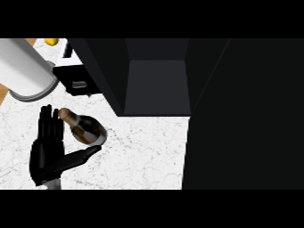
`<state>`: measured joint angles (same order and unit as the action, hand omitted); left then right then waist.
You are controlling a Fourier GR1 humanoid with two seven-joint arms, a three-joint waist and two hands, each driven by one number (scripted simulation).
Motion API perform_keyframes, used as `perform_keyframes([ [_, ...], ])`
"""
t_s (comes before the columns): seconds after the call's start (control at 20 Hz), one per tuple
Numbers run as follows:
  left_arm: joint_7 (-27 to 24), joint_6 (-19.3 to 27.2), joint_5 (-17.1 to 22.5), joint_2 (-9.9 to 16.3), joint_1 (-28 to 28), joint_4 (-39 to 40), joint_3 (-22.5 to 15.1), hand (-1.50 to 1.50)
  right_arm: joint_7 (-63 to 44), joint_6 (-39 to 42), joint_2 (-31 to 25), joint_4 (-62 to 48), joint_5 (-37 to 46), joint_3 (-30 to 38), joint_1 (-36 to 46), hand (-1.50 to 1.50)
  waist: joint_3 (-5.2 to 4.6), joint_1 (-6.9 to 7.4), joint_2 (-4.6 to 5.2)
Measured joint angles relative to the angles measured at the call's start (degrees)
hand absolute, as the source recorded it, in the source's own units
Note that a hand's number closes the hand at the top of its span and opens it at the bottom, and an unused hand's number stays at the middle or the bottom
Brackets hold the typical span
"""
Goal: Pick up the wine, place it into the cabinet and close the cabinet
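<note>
Left hand (49, 153) open w/ fingers straight beside wine bottle (85, 128), neck pointing up-left, base toward cabinet (155, 84).

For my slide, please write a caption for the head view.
Open left hand beside the wine bottle on the counter, before the open cabinet.

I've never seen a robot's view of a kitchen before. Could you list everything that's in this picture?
wine bottle: one, dark with a gold neck, standing on the counter left of the cabinet, beside the robot hand
cabinet: one, black, open, at the top centre, dark grey inside
cabinet door: one, black, swung open, filling the right side
counter: one, white marble
cylinder: one, white with a grey end, standing at the top left
small box: one, black, left of the cabinet
yellow thing: one, top left edge, too little shows to name
left robot hand: one, black, fingers straight, just left of the bottle
</note>
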<state>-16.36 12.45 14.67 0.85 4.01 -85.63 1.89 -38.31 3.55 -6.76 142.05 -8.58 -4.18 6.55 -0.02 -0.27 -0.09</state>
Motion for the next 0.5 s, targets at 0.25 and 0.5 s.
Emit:
perform_keyframes([
  [0.25,-3.6,-1.6,1.0,0.2,-1.2,5.2,1.4,-1.5,0.5,0.6,0.2,0.4,0.3,-0.3,-1.5,-1.5,0.0,-0.17,0.0],
  [0.5,-6.6,-2.7,1.2,0.1,-4.7,11.8,2.9,-1.5,0.8,0.9,0.4,0.3,0.5,0.5,-1.3,-1.5,0.01,-0.15,0.04],
])
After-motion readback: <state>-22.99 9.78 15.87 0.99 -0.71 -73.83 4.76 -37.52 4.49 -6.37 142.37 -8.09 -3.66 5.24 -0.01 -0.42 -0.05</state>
